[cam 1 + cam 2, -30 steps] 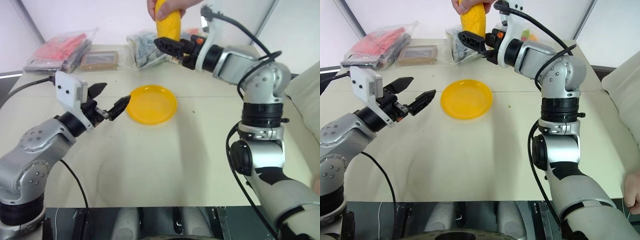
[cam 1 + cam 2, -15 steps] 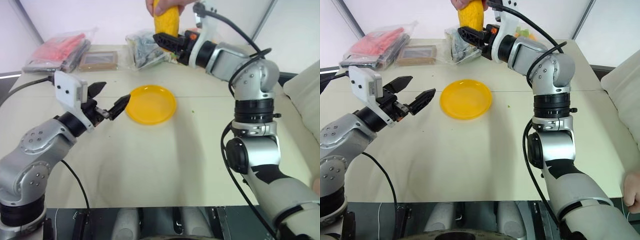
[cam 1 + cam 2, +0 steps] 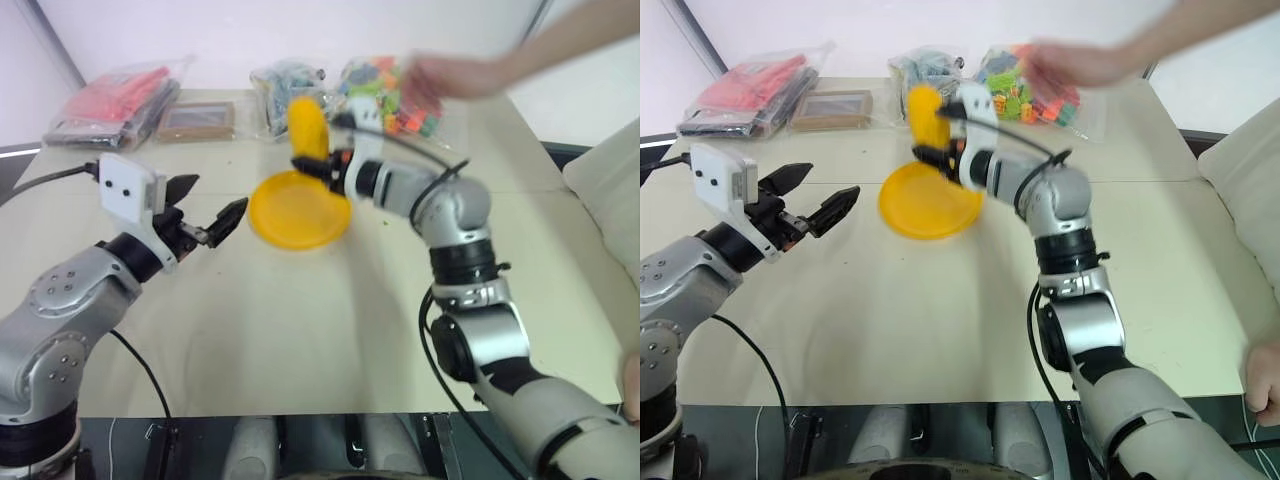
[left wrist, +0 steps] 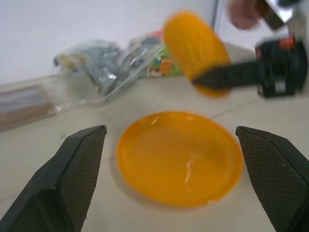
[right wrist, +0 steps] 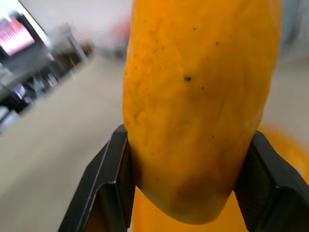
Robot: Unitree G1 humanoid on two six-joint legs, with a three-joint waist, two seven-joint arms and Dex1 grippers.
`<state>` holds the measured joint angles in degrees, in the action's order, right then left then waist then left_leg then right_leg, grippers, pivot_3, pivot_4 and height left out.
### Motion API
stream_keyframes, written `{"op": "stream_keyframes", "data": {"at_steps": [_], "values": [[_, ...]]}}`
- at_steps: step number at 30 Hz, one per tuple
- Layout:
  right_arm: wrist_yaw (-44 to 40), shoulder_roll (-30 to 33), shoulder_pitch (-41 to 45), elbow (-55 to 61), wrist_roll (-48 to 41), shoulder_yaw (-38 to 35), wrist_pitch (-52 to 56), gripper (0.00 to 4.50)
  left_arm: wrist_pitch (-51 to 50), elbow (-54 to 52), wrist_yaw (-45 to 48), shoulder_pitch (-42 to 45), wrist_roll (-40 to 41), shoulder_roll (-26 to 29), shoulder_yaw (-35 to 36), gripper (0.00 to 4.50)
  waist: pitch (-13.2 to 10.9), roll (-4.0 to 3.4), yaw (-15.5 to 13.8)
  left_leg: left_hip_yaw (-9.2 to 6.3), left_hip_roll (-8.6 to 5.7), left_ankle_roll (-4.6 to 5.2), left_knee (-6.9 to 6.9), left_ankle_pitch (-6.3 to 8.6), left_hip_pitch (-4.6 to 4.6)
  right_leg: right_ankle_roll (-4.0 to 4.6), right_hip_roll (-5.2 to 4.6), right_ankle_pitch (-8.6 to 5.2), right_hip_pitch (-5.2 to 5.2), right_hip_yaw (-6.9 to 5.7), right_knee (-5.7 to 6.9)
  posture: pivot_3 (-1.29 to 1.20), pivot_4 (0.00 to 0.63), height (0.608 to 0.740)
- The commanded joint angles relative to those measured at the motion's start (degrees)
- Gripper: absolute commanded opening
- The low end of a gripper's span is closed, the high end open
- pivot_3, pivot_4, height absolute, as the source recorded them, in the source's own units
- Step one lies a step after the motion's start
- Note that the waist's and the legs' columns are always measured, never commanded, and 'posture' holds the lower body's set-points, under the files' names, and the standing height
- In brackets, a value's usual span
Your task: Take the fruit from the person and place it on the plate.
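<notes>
Hovering left of the plate, my left gripper is spreading its fingers wide, empty. My right gripper is clamping the fruit upright just above the plate's far rim. Farther right, the person's hand is hanging above a bag of blocks.

A lab or test room is suggested: a plain cream-covered table is set against bare white walls, and bagged sample items are stacked at the upper left.
</notes>
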<state>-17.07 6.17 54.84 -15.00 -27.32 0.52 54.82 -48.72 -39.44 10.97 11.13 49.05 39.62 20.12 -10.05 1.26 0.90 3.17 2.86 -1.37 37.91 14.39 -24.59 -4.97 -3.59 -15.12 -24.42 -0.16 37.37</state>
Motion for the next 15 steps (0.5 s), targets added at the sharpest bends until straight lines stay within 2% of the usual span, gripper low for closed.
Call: {"op": "stream_keyframes", "data": {"at_steps": [1, 5, 11, 13, 15], "values": [[1.62, -2.21, -1.82, -0.17, 2.53, 2.12, -0.50, 2.06, -0.29, -2.40, -0.81, -1.18, -0.31, 1.01, 2.58, 4.50, 0.01, 0.02, -0.01, 0.00, 0.00, 0.00, 0.00, 0.00, -0.01, 0.00, 0.00, 0.00, 0.00, 0.00, -0.01, 0.00, 0.150, 0.731], [1.18, -2.67, -4.76, -2.91, 7.29, 5.52, -4.77, 2.06, -0.43, -2.88, -1.76, -1.97, -0.73, 0.89, 2.54, 4.50, 0.01, 0.02, -0.11, 0.01, -0.01, 0.00, 0.00, 0.00, 0.01, 0.00, 0.01, 0.00, 0.02, -0.01, -0.01, 0.00, 0.150, 0.731], [1.01, -2.54, -5.29, -5.51, 11.29, 6.90, -5.92, 2.06, -0.50, -3.94, -2.64, -2.97, -1.27, 0.36, 1.88, 4.50, 0.01, 0.02, 0.07, -0.01, 0.00, 0.00, 0.00, 0.00, 0.02, 0.00, 0.03, 0.00, 0.02, -0.01, -0.01, 0.00, 0.150, 0.731], [0.17, -2.60, -5.34, -4.85, 11.38, 6.47, -5.88, 3.09, -0.46, -3.98, -2.72, -2.96, -1.22, 0.19, 1.86, 4.50, 0.01, 0.02, 0.08, -0.01, 0.00, 0.00, 0.00, 0.00, 0.03, 0.00, 0.03, 0.00, 0.02, -0.01, -0.01, 0.00, 0.150, 0.731], [-0.78, -2.37, -5.33, -4.03, 11.34, 6.08, -5.45, 3.93, -0.37, -3.92, -2.81, -2.88, -1.18, 0.03, 1.66, 4.50, 0.01, 0.02, 0.06, -0.01, 0.00, 0.00, 0.00, 0.00, 0.03, 0.00, 0.03, 0.00, 0.02, -0.01, -0.01, 0.00, 0.150, 0.731]]}}
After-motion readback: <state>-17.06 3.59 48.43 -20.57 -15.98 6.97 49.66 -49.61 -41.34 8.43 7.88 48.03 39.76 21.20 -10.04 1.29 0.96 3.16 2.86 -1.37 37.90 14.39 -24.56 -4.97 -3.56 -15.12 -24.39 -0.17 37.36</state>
